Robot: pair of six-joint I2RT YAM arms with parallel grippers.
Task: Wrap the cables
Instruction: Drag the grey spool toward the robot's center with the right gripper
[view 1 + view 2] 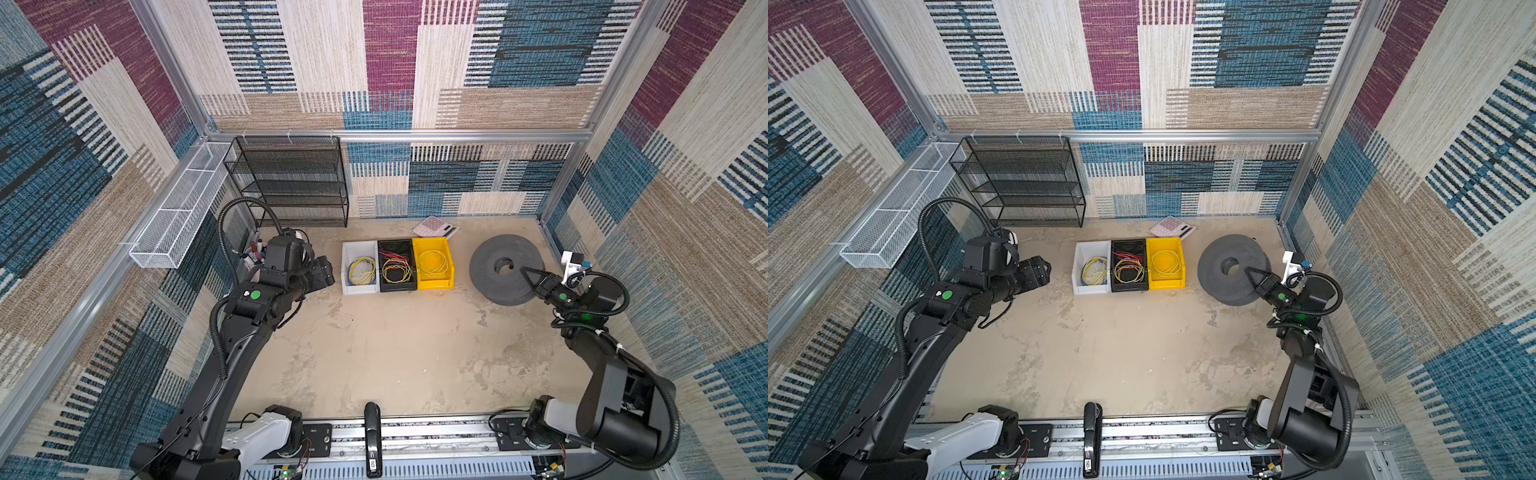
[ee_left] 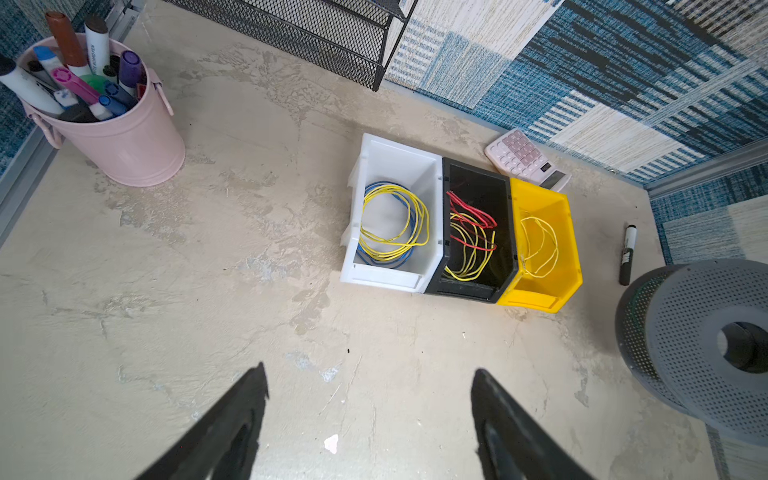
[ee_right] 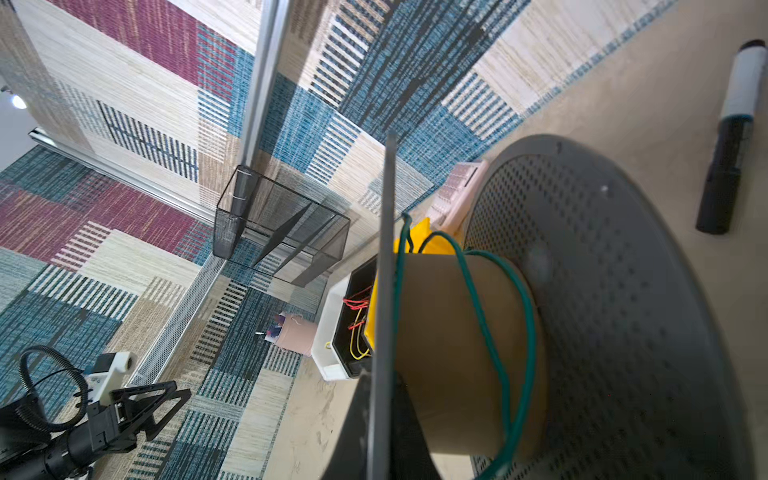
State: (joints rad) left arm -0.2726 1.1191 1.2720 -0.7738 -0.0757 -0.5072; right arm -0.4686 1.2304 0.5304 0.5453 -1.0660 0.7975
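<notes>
The cables, one thin plain yellow wire, lie loosely coiled in the yellow bin. To their right a grey perforated spool is held up off the table. A green wire loops round its brown core. My right gripper is shut on the rim of the spool's upper flange. My left gripper hangs open and empty over bare floor, left of the bins.
Left of the yellow bin are a white bin with a yellow-and-blue coil and a black bin with red and yellow wires. A pink calculator, a black marker, a pink marker bucket and a black mesh shelf stand around.
</notes>
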